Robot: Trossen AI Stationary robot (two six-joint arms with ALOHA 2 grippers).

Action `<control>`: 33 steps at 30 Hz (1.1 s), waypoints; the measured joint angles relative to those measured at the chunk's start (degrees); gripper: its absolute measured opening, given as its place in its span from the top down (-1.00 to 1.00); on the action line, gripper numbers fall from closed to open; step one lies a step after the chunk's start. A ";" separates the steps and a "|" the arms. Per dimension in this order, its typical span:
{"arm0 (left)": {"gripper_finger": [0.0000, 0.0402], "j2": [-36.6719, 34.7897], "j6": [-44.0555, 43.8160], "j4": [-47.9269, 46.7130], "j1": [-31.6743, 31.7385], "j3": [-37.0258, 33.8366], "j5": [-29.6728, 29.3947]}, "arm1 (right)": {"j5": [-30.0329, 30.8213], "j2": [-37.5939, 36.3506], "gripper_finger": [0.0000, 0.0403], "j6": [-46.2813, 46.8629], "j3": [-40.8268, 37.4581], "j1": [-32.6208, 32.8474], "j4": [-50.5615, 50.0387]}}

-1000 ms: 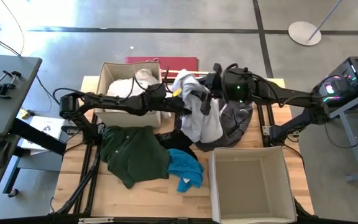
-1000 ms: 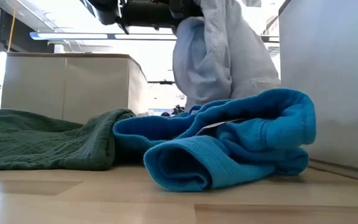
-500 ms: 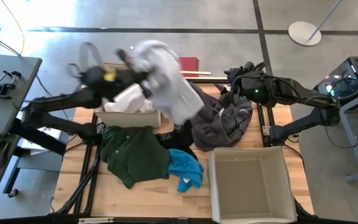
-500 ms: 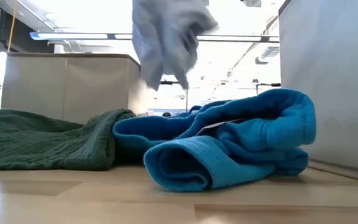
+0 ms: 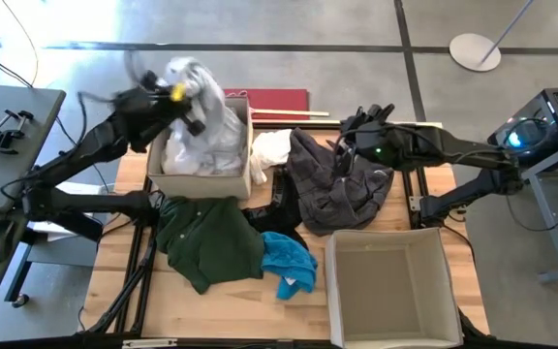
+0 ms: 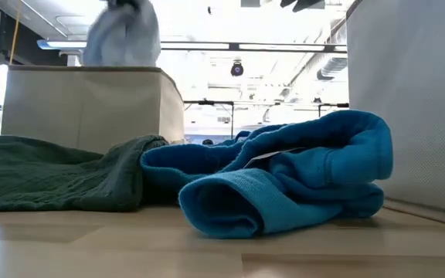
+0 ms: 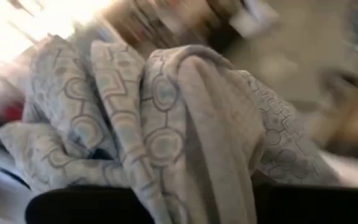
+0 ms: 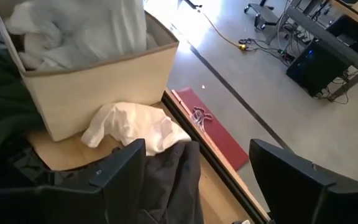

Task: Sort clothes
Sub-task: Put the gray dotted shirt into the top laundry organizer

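1. Table [image 5: 134,291]: green garment [image 5: 206,237], blue garment [image 5: 287,262], grey garment [image 5: 342,189] lie between two boxes.
2. Left box [image 5: 245,174] holds pale clothes.
3. Left gripper [image 5: 184,97], over that box, clamps a patterned pale garment [image 7: 185,112].
4. Right gripper [image 5: 361,124], fingers wide, hovers above the grey garment.

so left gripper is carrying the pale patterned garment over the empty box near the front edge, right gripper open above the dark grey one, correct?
Wrong box. The high view shows the left gripper holding the pale patterned garment over the far box, which already holds white clothes, not the empty box. The right gripper does hang open above the dark grey garment.
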 joint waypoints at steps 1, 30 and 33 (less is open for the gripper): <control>0.96 1.21 -4.90 -4.99 1.95 -0.01 4.78 | 0.00 0.37 -0.36 -0.02 0.00 0.00 -0.09; 0.23 22.04 -12.88 -23.49 15.66 -9.92 47.49 | -1.54 1.71 -0.36 3.92 -0.04 7.63 -2.21; 0.11 16.02 -15.47 -26.79 15.47 -6.59 47.03 | -1.53 1.71 -0.36 3.90 -0.04 8.63 -2.20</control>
